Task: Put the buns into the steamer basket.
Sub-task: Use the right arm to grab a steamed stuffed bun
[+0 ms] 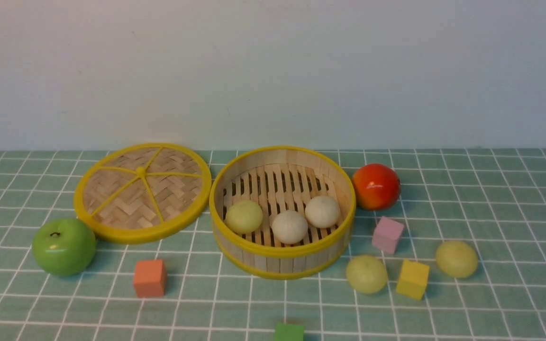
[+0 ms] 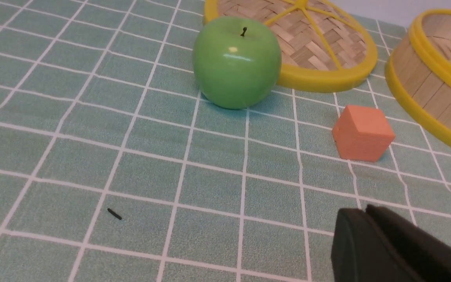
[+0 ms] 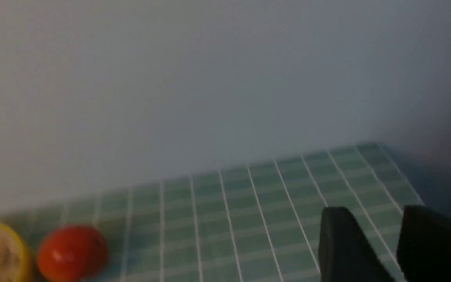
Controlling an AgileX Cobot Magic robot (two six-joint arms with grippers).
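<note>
Buns [image 1: 290,226] sit three in the steamer basket [image 1: 282,258], ahead of the left gripper [image 2: 366,213], pressed closed and empty; two lie outside it. Right gripper [image 3: 376,213] stands parted, empty.

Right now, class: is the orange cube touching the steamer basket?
Apart. The front view shows bare cloth between the orange cube and the steamer basket; the left wrist view agrees.

The steamer basket [image 1: 282,263] is yellow-rimmed, the buns [image 1: 290,227] off-white and yellow-green (cloth [image 1: 491,199]: green, white-gridded).
</note>
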